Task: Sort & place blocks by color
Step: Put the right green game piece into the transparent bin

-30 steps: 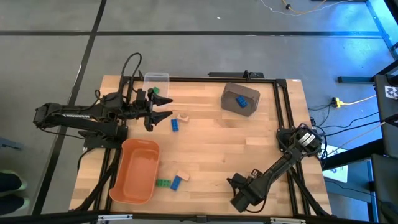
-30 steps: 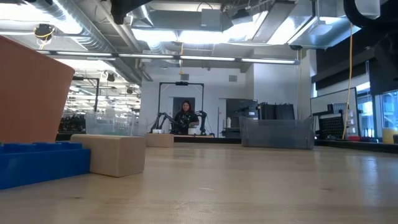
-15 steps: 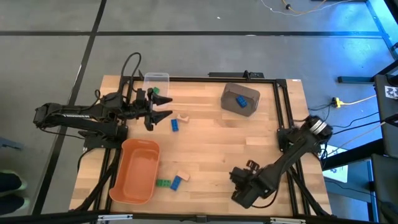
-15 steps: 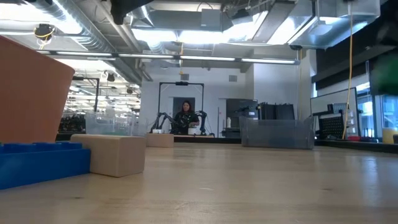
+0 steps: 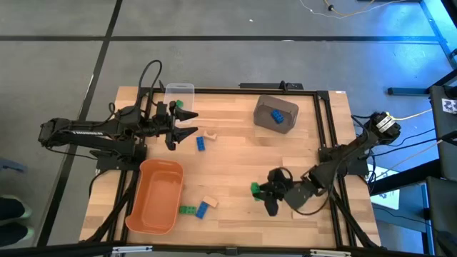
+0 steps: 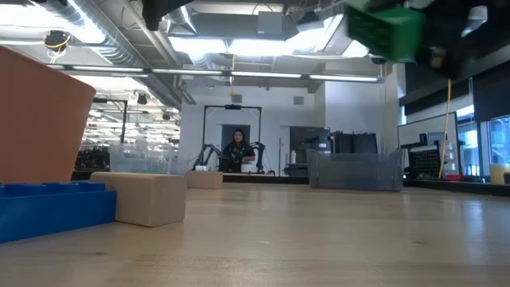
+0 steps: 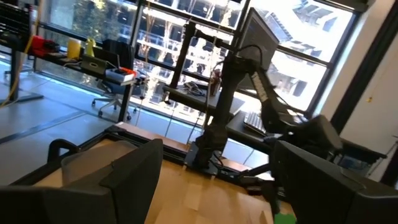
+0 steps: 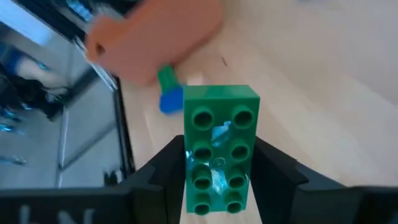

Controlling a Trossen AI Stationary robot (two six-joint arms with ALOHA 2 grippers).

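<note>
**Green brick carried aloft for sorting**

The right gripper has its jaws clamped on a green block, lifted clear of the counter, presumably for carrying. The left gripper waits, jaws spread, near the clear bin.

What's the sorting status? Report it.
Done: a blue block lies in the grey bin and a green one in the clear tub. In hand: the right gripper holds a green block. Left: loose blocks on the table; the orange tub looks empty.
</note>
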